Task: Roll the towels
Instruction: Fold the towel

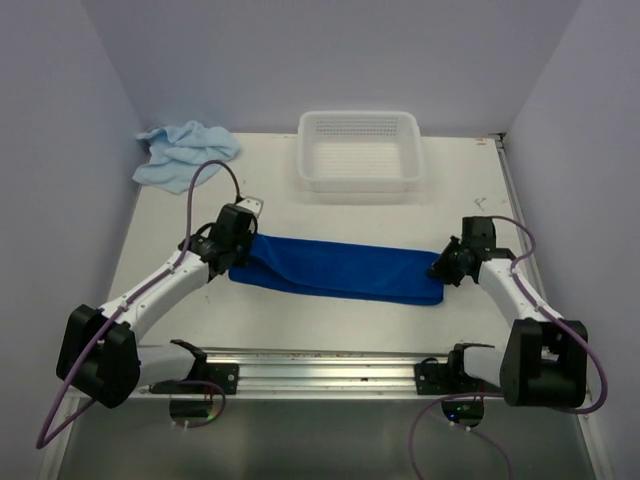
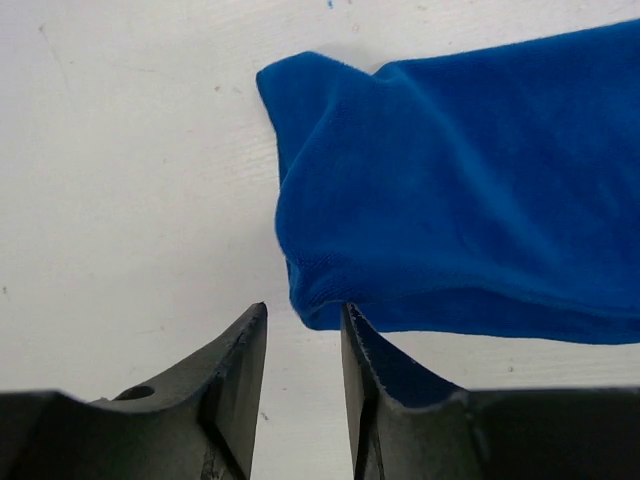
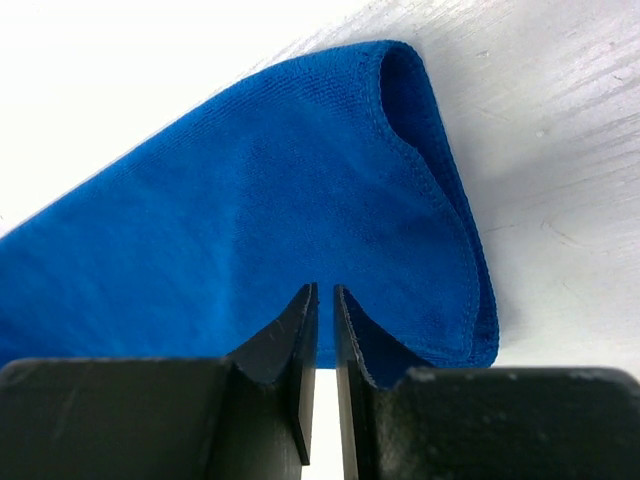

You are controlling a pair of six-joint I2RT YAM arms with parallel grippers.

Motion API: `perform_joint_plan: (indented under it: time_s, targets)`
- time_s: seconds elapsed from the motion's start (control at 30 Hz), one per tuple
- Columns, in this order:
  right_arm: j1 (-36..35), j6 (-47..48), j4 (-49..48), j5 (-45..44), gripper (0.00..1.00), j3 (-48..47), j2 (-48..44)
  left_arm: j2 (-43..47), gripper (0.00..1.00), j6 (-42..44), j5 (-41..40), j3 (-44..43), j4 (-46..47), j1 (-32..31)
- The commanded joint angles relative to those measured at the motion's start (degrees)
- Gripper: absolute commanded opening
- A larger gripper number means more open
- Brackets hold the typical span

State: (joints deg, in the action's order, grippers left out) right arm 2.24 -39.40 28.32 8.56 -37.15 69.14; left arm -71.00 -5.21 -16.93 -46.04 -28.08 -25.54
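Note:
The dark royal blue towel [image 1: 340,268] lies folded into a long band across the middle of the table. My left gripper [image 1: 238,255] is at its left end. In the left wrist view this gripper [image 2: 305,308] stands open, the towel's corner [image 2: 320,300] shows between its tips, with bare table below it. My right gripper [image 1: 440,268] is at the towel's right end. In the right wrist view it [image 3: 325,288] is shut to a thin slit on the near edge of the towel [image 3: 250,200]. The pale sky blue towel [image 1: 185,150] lies crumpled at the back left.
A white perforated basket [image 1: 360,120] stands at the back centre, beyond the dark towel. The arms' mounting rail [image 1: 320,362] runs along the near edge. Lilac walls close in the table on the left, back and right.

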Motion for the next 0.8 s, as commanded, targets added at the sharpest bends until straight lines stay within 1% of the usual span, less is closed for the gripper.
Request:
perform_joint_plan:
  time_s: [0.0, 0.07, 0.1, 0.2, 0.3, 0.33, 0.4, 0.43, 0.5, 0.53, 0.57, 0.6, 0.63, 0.67, 0.73, 0.77]
  targets:
    - [-0.2, 0.9, -1.9, 0.8, 0.17, -0.2, 0.8, 2.0, 0.40, -3.3, -5.9, -1.6, -2.2, -0.2]
    - [-0.2, 0.9, -1.9, 0.7, 0.17, -0.6, 1.1, 3.3, 0.48, -4.0, -7.1, -1.6, -2.3, -0.3]
    - [-0.2, 1.0, -1.8, 0.6, 0.18, -0.7, 1.3, 4.8, 0.49, -4.5, -7.6, -1.9, -2.5, -0.3]
    - [-0.2, 1.4, -1.2, 0.0, 0.19, -1.3, 1.2, 8.3, 0.54, -6.6, -9.7, -4.3, -3.3, -0.3]
    - [-0.2, 1.8, -0.5, -0.7, 0.22, -2.0, 0.8, 11.9, 0.65, -7.2, -11.4, -6.5, -1.7, -0.2]
    - [-0.2, 2.0, -0.2, -0.8, 0.22, -2.4, 0.7, 12.4, 0.68, -7.2, -11.4, -6.7, -0.9, -0.2]
    - [-0.1, 2.3, 0.2, -1.2, 0.23, -2.9, 0.6, 12.2, 0.75, -7.5, -8.8, -6.5, 3.4, -0.2]
    - [-0.2, 2.4, 0.4, -1.3, 0.24, -3.5, 0.6, 11.5, 0.81, -8.4, -7.6, -6.3, 4.8, 0.0]
    - [-0.2, 2.7, 1.1, -1.7, 0.26, -4.2, 0.7, 7.6, 0.81, -11.5, -1.1, -6.5, 7.7, 1.4]
    - [-0.1, 3.0, 1.4, -2.2, 0.26, -5.0, 0.7, 6.2, 0.77, -12.5, 2.0, -6.7, 8.6, 3.8]
    - [-0.1, 3.2, 1.9, -2.6, 0.27, -5.4, 0.7, 3.5, 0.76, -13.8, 6.9, -6.7, 10.7, 5.2]
    - [-0.1, 3.6, 2.1, -2.8, 0.26, -5.7, 0.7, 2.3, 0.74, -16.3, 9.1, -6.4, 12.2, 6.6]
    - [0.0, 3.6, 2.3, -3.2, 0.26, -6.4, 0.8, 1.1, 0.70, -17.0, 11.3, -6.2, 13.8, 9.4]
    - [-0.1, 3.6, 2.5, -3.3, 0.26, -6.6, 0.9, -1.3, 0.69, -17.6, 15.2, -6.0, 16.4, 10.7]
    - [0.0, 3.8, 2.5, -3.4, 0.25, -7.1, 1.2, -3.9, 0.65, -19.4, 18.9, -6.3, 18.1, 14.0]
    - [0.0, 3.7, 2.4, -3.2, 0.25, -7.2, 1.7, -6.2, 0.64, -20.0, 22.6, -6.8, 19.4, 15.0]
